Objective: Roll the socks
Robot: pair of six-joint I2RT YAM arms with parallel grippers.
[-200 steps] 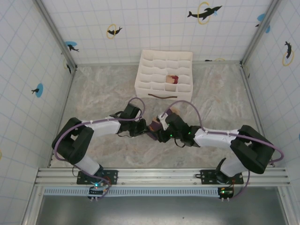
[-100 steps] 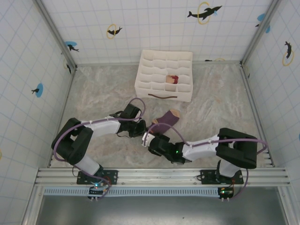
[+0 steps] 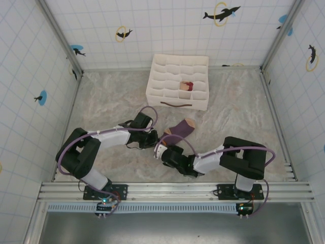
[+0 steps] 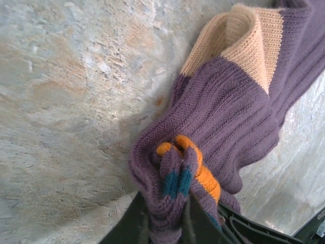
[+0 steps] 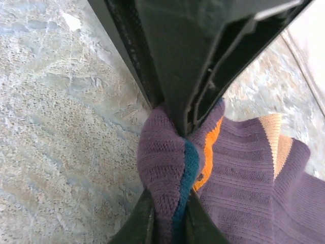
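Observation:
The dark purple sock (image 3: 179, 129) lies on the marble floor between the arms, its tan toe (image 3: 189, 122) pointing away. My left gripper (image 3: 155, 139) is shut on the sock's bunched cuff, whose orange and teal stripes (image 4: 185, 175) bulge above the jaws (image 4: 170, 226). My right gripper (image 3: 161, 151) pinches the same cuff (image 5: 170, 168) from the opposite side, just below the left gripper's dark fingers (image 5: 177, 66). The rest of the purple sock (image 5: 254, 173) trails to the right. The beige sock with dark red (image 3: 187, 86) sits in a compartment of the organiser box.
The white gridded organiser box (image 3: 175, 104) stands at the back centre with a dark strap on its front wall. Tiled walls close in the left, right and far sides. A metal rail (image 3: 172, 190) runs along the near edge.
My right gripper moved down and slightly toward the near edge and left and closed on the cuff, and the right arm folded in. The purple sock now lies stretched out. The left gripper stayed put.

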